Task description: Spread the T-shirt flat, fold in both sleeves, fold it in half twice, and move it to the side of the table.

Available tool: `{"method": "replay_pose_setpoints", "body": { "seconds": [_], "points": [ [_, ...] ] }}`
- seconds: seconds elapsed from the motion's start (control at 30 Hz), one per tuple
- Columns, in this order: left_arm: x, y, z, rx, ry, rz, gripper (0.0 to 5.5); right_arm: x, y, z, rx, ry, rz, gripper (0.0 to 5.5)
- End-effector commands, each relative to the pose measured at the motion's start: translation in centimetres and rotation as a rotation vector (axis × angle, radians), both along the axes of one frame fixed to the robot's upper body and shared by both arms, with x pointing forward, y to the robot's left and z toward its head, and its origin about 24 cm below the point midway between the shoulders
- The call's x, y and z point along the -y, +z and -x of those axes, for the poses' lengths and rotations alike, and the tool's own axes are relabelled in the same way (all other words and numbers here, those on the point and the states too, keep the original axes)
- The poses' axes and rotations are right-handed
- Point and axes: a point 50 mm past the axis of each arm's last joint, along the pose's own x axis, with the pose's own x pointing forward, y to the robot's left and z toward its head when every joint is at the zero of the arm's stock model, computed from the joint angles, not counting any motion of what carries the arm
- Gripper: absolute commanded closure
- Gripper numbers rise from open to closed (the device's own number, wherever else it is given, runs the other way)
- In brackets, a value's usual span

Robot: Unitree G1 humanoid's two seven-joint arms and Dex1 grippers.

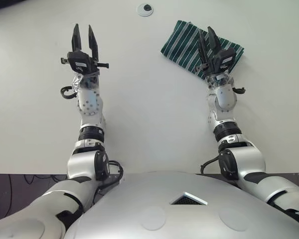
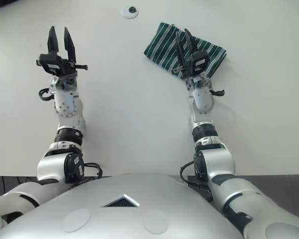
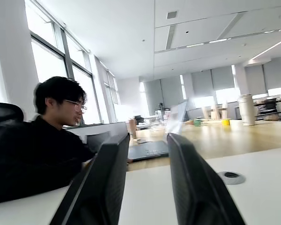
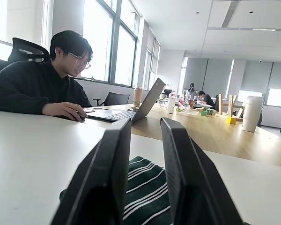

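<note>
The T-shirt (image 1: 182, 44), dark green with white stripes, lies folded into a compact bundle on the white table (image 1: 149, 114) at the far right. My right gripper (image 1: 206, 38) hovers over the bundle's near edge, open, with nothing between its fingers; in the right wrist view the striped cloth (image 4: 147, 197) lies just beyond the two black fingers (image 4: 107, 183). My left gripper (image 1: 83, 38) is raised over bare table at the far left, open and holding nothing, its fingers (image 3: 103, 187) pointing away from me.
A round grey cable port (image 1: 145, 9) sits in the table at the far middle. The table's near edge (image 1: 154, 173) runs just in front of my torso. Bare tabletop stretches between the two arms.
</note>
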Motion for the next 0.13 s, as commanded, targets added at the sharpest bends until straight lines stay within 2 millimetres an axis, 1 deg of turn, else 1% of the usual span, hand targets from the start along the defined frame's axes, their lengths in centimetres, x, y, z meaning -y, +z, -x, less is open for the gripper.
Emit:
{"method": "replay_pose_setpoints", "body": {
  "seconds": [0.03,0.13],
  "points": [
    [1.1,0.3,-1.3,0.004,0.043,-0.065,4.08,1.5,-0.1,-0.1,-0.002,-0.048,-0.01,4.38],
    [2.3,0.3,-2.2,0.0,0.075,-0.113,4.08,2.3,-0.3,0.2,0.002,-0.082,-0.019,4.38]
  ]
}}
